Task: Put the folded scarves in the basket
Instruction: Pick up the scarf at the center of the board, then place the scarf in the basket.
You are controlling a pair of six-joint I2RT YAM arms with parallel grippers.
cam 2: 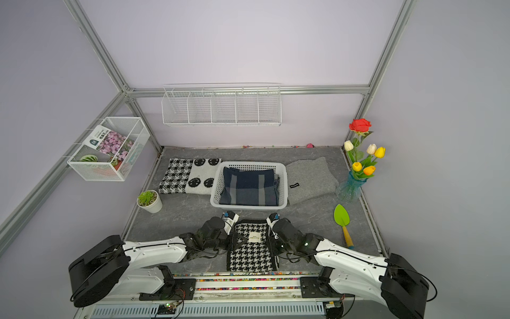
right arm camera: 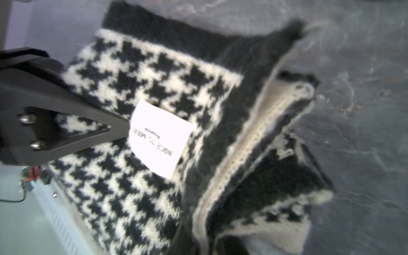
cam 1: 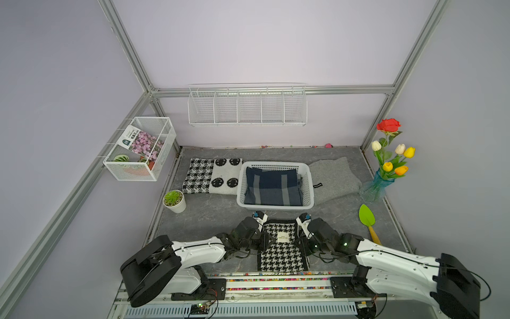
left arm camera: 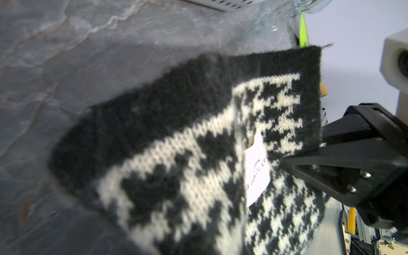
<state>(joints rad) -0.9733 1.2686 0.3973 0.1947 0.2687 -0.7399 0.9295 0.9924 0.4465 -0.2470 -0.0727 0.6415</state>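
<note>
1. Barely started: folded scarf held just off the surface before the basket, not yet in.
2. Remaining: lifting it over the rim, releasing onto the navy plaid cloth inside.
3. Arms low, reaching inward; left end effector and right end effector pinched shut on the folded scarf's opposite side edges.

White tag on scarf: in the right wrist view the print is lying upside down and blurred, its large line seeming to read "NICE TO MEET"; the small line is staying illegible. Packet in mesh box: it is carrying printed characters, too small to read.
</note>
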